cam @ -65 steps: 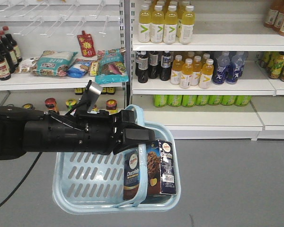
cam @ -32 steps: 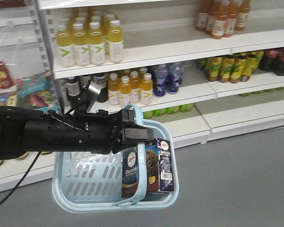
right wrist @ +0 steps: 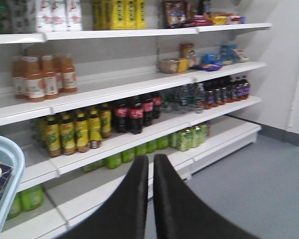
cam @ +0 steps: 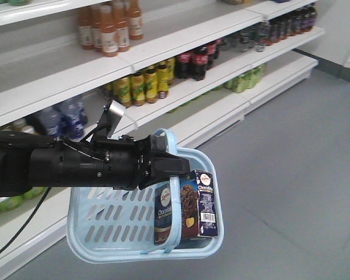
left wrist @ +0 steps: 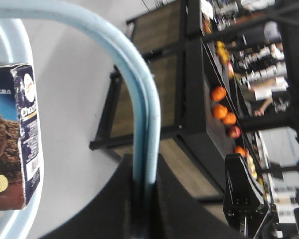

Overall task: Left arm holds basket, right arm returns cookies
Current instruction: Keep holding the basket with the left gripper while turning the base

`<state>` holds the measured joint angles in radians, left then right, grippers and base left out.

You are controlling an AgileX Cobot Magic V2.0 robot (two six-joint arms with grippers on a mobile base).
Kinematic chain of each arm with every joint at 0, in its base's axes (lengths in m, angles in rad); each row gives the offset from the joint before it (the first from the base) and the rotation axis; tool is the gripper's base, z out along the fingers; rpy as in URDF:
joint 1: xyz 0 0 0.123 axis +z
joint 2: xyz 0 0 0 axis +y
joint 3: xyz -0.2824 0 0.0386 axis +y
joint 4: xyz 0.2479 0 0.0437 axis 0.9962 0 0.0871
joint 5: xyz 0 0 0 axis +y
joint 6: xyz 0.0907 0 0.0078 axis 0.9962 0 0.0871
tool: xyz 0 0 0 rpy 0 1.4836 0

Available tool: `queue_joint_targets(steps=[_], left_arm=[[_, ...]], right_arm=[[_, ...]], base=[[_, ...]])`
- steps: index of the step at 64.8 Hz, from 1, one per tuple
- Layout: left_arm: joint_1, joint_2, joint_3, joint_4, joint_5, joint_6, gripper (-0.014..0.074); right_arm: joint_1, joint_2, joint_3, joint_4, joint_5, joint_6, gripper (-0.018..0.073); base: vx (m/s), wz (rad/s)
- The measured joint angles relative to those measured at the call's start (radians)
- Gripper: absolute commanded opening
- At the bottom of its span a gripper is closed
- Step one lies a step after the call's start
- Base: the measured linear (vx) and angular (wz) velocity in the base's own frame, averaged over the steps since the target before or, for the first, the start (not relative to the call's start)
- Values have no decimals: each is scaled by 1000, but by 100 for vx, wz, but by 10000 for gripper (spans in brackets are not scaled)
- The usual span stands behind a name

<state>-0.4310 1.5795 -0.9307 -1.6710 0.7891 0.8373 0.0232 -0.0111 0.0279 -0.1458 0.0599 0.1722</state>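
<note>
Cookies are standing at the basket's edge, risking toppling if the left gripper, clamping the handle, sways; right gripper closed.

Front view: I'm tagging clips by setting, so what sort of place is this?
Most likely a supermarket aisle, or a mock-up of one: long white shelves stocked with rows of bottled drinks, and a light blue shopping basket holding a cookie box.
</note>
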Motion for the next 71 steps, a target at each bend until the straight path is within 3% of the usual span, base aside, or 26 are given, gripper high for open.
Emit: queue_joint_targets(steps=[71], left_arm=[[0, 0, 0, 0, 1, 0, -3]], right_arm=[[0, 0, 0, 0, 0, 0, -11]], base=[[18, -70]])
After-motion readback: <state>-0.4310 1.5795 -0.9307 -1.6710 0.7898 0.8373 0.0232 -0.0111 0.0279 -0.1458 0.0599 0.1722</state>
